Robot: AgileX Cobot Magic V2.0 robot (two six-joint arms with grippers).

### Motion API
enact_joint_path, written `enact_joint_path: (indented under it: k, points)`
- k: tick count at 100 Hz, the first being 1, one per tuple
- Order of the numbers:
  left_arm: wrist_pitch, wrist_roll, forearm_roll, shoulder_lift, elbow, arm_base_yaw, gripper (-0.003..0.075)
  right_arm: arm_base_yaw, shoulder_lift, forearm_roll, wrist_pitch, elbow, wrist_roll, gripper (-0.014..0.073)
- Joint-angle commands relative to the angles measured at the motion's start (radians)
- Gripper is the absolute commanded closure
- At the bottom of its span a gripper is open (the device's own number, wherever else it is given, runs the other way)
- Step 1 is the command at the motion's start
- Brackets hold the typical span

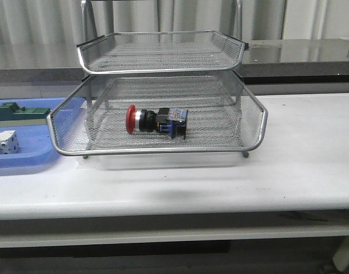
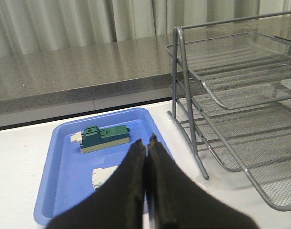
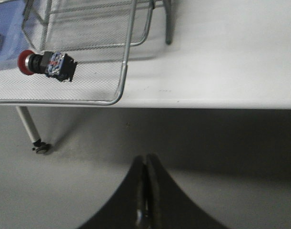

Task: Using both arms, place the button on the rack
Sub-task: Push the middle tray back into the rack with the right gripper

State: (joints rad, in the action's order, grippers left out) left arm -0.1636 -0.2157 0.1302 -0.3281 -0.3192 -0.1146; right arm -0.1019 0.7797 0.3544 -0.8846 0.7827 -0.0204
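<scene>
Button [image 1: 156, 121] lying on its side in the pulled-out lower tier of the rack [image 1: 254, 123], red cap toward the blue tray [image 1: 23, 162], blue block toward the right. Rack standing on the white bench [image 1: 305, 171]. Left fingers [image 2: 135, 162] pressed together over the blue tray, holding nothing. Right fingers [image 3: 138, 176] pressed together too, off the bench edge, well apart from the button. Green block [image 2: 105, 137] and white block [image 2: 101, 176] resting in the tray.
</scene>
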Motion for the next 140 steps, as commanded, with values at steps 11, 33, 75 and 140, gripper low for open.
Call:
enact_joint_path:
  k: [11, 33, 75, 140]
  points:
    - [0.087, 0.011, 0.009, -0.006, -0.026, 0.0, 0.0741, -0.003, 0.139, 0.157, 0.1, 0.021, -0.104, 0.066]
    - [0.087, 0.011, 0.009, -0.006, -0.026, 0.0, 0.0741, -0.13, 0.297, 0.167, 0.191, 0.021, -0.113, 0.066]
    - [0.087, 0.011, 0.009, -0.006, -0.026, 0.0, 0.0741, -0.429, 0.603, 0.235, 0.444, 0.021, -0.11, 0.0659]
    - [0.087, 0.011, 0.009, -0.006, -0.026, 0.0, 0.0741, -0.508, 0.868, 0.242, 0.645, 0.143, -0.111, 0.0659]
